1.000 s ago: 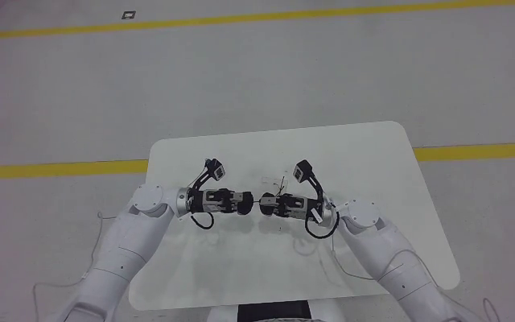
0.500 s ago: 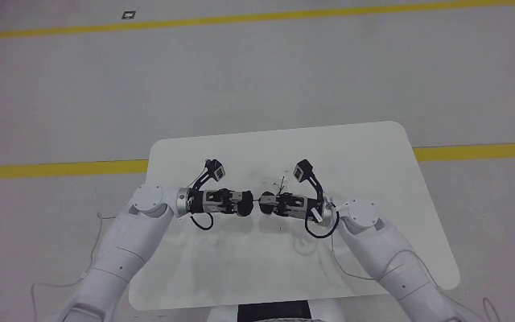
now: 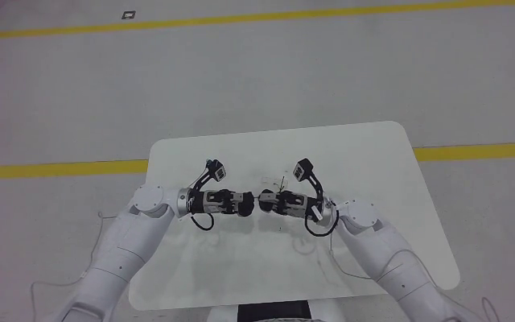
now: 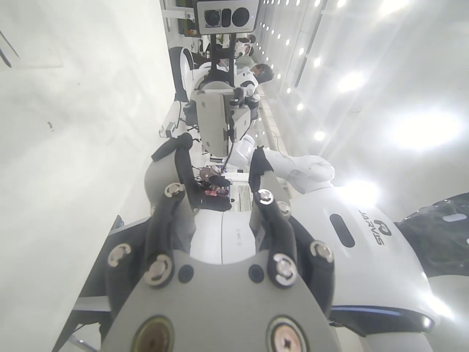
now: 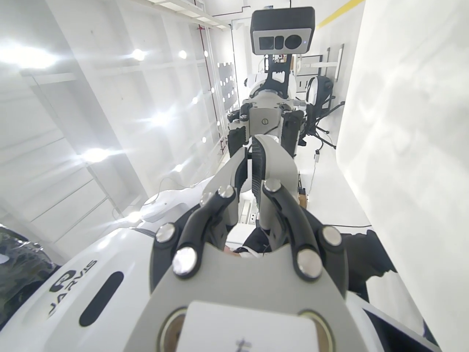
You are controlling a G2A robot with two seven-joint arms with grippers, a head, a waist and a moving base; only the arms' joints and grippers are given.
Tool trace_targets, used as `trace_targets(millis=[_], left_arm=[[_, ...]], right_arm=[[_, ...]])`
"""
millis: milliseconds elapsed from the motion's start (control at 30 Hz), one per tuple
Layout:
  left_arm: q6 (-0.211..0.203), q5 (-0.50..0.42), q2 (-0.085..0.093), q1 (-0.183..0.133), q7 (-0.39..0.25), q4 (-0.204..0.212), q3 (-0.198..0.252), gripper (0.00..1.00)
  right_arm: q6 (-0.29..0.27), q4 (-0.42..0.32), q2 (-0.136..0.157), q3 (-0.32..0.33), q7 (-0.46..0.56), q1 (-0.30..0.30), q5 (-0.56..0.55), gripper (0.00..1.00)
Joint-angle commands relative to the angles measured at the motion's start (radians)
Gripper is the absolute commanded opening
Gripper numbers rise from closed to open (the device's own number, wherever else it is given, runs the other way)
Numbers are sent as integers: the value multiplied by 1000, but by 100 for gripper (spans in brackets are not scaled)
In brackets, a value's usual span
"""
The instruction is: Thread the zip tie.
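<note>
The zip tie (image 3: 256, 198) was a thin, dark strand held above the white table (image 3: 378, 161), toward 9 o'clock from its middle. From above it lay almost level, running from 9 to 3 o'clock across the narrow gap between the left gripper (image 3: 248, 202) and the right gripper (image 3: 264, 201); its 3 o'clock end sat in the right one's nearly closed fingers, and it was too fine to show its head or teeth. A few similar loose strands (image 3: 278, 179) lay flat and crossed on the table just beyond, at about 1 o'clock.
</note>
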Motion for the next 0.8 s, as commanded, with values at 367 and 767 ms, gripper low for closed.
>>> trace_targets(millis=[367,767], left_arm=[[-8,-15,8,-1,4,-1,4,26],[-7,-14,13,-4,15,-7,17,22]], right_arm=[[19,9,6,-4,-14,9,-54,0],[42,-2,10,-17,-6,12,-81,0]])
